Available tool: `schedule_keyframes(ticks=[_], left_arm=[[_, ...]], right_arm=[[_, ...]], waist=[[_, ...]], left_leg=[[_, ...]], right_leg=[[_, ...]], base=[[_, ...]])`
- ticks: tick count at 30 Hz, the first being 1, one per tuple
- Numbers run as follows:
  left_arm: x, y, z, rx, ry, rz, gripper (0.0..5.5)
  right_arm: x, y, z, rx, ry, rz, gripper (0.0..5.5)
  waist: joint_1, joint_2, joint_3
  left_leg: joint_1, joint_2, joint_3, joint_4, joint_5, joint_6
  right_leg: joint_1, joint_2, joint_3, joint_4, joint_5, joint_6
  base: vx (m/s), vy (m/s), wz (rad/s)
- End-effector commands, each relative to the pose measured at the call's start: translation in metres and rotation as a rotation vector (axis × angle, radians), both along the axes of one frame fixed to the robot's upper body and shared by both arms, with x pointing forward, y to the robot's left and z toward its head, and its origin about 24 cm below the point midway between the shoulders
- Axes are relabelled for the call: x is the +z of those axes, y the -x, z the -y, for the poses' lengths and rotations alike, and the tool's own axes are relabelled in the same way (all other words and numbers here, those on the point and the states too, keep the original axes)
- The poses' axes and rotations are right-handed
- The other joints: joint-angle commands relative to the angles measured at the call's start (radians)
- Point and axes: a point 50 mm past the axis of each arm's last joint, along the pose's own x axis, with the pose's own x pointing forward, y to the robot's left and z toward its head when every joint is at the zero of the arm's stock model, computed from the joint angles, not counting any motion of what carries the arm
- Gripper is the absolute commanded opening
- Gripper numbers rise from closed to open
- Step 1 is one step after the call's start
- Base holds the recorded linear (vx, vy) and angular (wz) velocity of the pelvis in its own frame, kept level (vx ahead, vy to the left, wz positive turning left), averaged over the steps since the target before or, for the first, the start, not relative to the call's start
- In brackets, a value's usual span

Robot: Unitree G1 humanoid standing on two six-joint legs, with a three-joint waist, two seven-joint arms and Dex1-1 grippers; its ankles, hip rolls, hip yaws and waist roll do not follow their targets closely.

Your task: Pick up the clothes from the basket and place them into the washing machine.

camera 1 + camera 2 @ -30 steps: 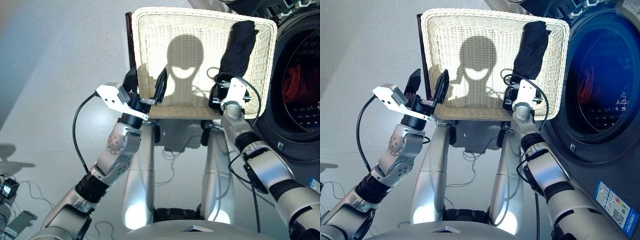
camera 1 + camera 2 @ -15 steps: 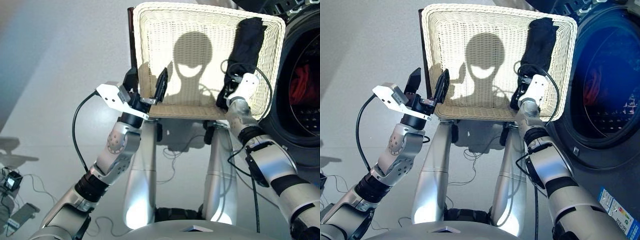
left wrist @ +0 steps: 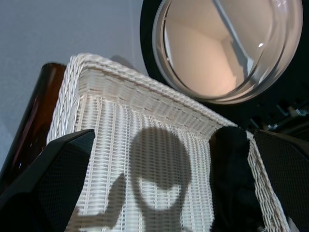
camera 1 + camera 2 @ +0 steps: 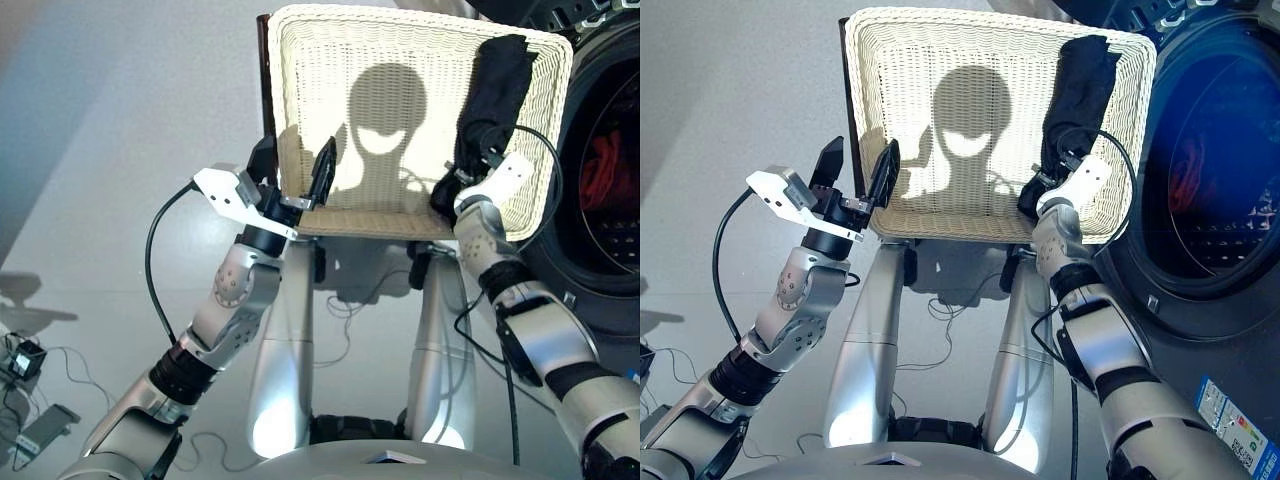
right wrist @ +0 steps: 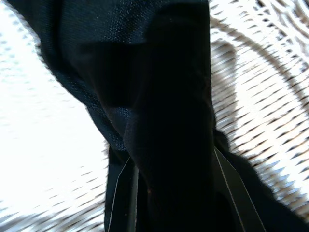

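The black cloth roll [image 4: 490, 95] lies along the right edge of the wicker basket [image 4: 330, 40], the last garment there; red cloth [image 4: 603, 165] already sits inside the washing machine [image 4: 600, 240] just right of the basket. The right hand [image 4: 452, 190] is at the roll's near end; its wrist view shows the cloth [image 5: 159, 96] filling the space between the two fingers [image 5: 120, 193], though whether they have closed on it cannot be told. The left hand [image 4: 295, 175] rests open at the basket's near left corner. Risk: a pinch so close to one end may let the long roll unfurl, trail, and snag the woven rim or the door opening. The left wrist view shows the glass door [image 3: 227, 48] beyond the basket's far edge.
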Motion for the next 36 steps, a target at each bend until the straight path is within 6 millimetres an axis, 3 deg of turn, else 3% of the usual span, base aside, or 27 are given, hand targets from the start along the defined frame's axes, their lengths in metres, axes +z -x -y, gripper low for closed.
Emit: schedule_keyframes(ticks=[1,2,3,6,8,11,15,19,28,36], left_arm=[[0.012,0.014,-0.004,0.006,0.036,0.077,5.5],[0.017,0.013,-0.005,0.017,0.037,0.1,5.5],[0.018,0.013,-0.006,0.032,0.053,0.104,5.5],[0.021,0.012,-0.008,0.066,0.083,0.11,5.5],[0.022,0.014,-0.009,0.081,0.096,0.119,5.5],[0.025,0.017,-0.01,0.094,0.116,0.133,5.5],[0.032,0.021,-0.007,0.074,0.113,0.175,5.5],[0.037,0.024,-0.003,0.052,0.09,0.209,5.5],[0.044,0.024,-0.002,0.043,0.051,0.259,5.5],[0.042,0.027,-0.004,-0.024,0.003,0.262,5.5]], right_arm=[[0.02,0.017,0.014,-0.071,-0.076,0.203,0.0],[0.031,0.02,0.017,-0.089,-0.112,0.269,0.0],[0.038,0.028,0.016,-0.119,-0.23,0.362,0.0],[0.031,0.048,0.013,-0.176,-0.446,0.461,0.0],[0.032,0.061,0.02,-0.251,-0.45,0.503,0.0],[0.038,0.074,0.046,-0.527,-0.49,0.564,0.0],[0.039,0.076,0.072,-0.768,-0.497,0.524,0.0],[0.048,0.071,0.098,-0.945,-0.415,0.44,0.0],[0.091,0.058,0.143,-1.043,-0.194,0.378,0.0],[0.118,0.049,0.202,-0.913,0.323,0.071,0.0]], waist=[[-0.03,-0.001,-0.017],[-0.036,-0.005,-0.017],[-0.044,-0.008,-0.017],[-0.06,-0.016,-0.017],[-0.071,-0.021,-0.017],[-0.078,-0.016,-0.017],[-0.074,-0.01,-0.017],[-0.064,-0.007,-0.017],[-0.041,-0.006,-0.017],[-0.016,-0.011,-0.017]], left_leg=[[0.063,0.0,0.056,-0.005,-0.071,0.008],[0.033,0.001,0.059,-0.019,-0.036,0.012],[0.035,0.0,0.06,-0.018,-0.039,0.014],[0.036,-0.004,0.06,-0.015,-0.044,0.02],[0.038,-0.005,0.061,-0.014,-0.047,0.022],[0.043,-0.01,0.059,-0.011,-0.056,0.026],[0.051,-0.015,0.054,-0.008,-0.063,0.03],[0.054,-0.016,0.051,-0.005,-0.069,0.029],[0.054,-0.017,0.043,0.002,-0.068,0.025],[0.045,-0.01,0.045,0.004,-0.062,0.012]], right_leg=[[0.016,0.023,-0.012,-0.031,0.006,-0.018],[-0.012,0.024,-0.014,-0.049,0.041,-0.022],[-0.01,0.024,-0.013,-0.048,0.038,-0.021],[-0.011,0.026,-0.009,-0.044,0.034,-0.019],[-0.009,0.025,-0.008,-0.042,0.031,-0.018],[-0.004,0.026,-0.008,-0.039,0.023,-0.017],[0.007,0.025,-0.009,-0.039,0.016,-0.016],[0.01,0.024,-0.009,-0.038,0.016,-0.016],[0.018,0.024,-0.01,-0.036,0.02,-0.015],[0.009,0.019,-0.015,-0.036,0.035,-0.014]], base=[[-0.079,0.011,-0.017],[-0.075,0.017,-0.017],[-0.075,0.01,0.003],[0.0,0.0,0.0],[0.0,0.0,0.0],[0.0,0.0,0.0],[0.0,0.0,0.0],[0.0,0.0,0.0],[0.0,0.0,0.0],[0.0,0.0,0.0]])
